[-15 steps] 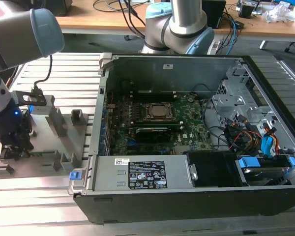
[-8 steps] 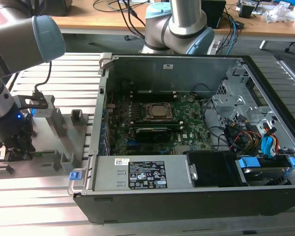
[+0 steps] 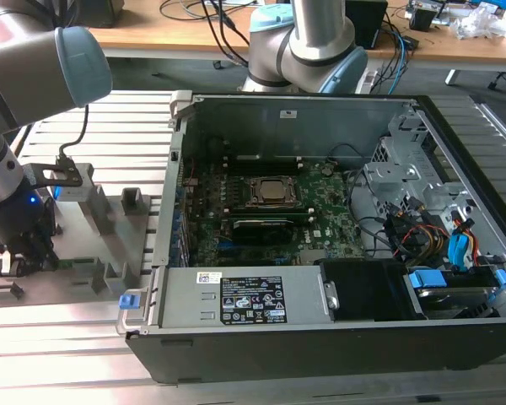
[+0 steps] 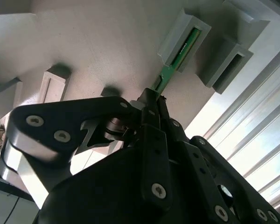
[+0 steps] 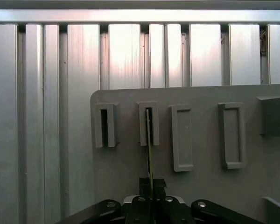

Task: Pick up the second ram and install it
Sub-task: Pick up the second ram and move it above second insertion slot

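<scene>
The gripper's jaws are clamped on one end of the second ram, held edge-on between them; its other end sits in a slot of the grey holder tray, beside the open computer case at the exterior view's left

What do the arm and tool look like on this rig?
Arm: silver-grey tubular links with pale blue caps at the joints. A black cable runs down near the wrist, where a small blue light glows. Tool: matte black, built of flat linkage bars pinned with silver screw heads, narrowing to two slim fingers.
</scene>
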`<state>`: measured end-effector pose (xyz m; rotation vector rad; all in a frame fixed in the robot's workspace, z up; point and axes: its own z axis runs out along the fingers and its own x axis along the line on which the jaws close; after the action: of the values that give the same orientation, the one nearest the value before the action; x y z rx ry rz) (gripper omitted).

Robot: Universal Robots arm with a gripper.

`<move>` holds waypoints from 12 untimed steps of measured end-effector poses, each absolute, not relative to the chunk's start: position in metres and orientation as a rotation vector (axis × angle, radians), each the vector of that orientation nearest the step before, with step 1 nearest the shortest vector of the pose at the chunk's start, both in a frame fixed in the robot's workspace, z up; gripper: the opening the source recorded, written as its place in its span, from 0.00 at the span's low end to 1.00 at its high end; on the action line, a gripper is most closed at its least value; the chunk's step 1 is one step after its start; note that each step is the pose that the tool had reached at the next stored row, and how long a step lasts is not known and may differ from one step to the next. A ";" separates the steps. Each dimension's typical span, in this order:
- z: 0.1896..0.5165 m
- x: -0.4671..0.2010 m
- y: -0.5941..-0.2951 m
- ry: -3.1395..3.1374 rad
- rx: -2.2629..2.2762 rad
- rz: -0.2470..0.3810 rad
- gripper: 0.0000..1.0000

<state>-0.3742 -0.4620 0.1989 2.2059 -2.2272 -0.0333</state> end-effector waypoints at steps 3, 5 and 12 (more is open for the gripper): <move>0.199 -0.374 -0.462 -2.227 2.206 -0.033 0.14; 0.199 -0.374 -0.462 -2.227 2.206 -0.033 0.14; 0.199 -0.374 -0.462 -2.227 2.206 -0.033 0.14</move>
<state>-0.3742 -0.4620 0.1986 2.2057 -2.2269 -0.0326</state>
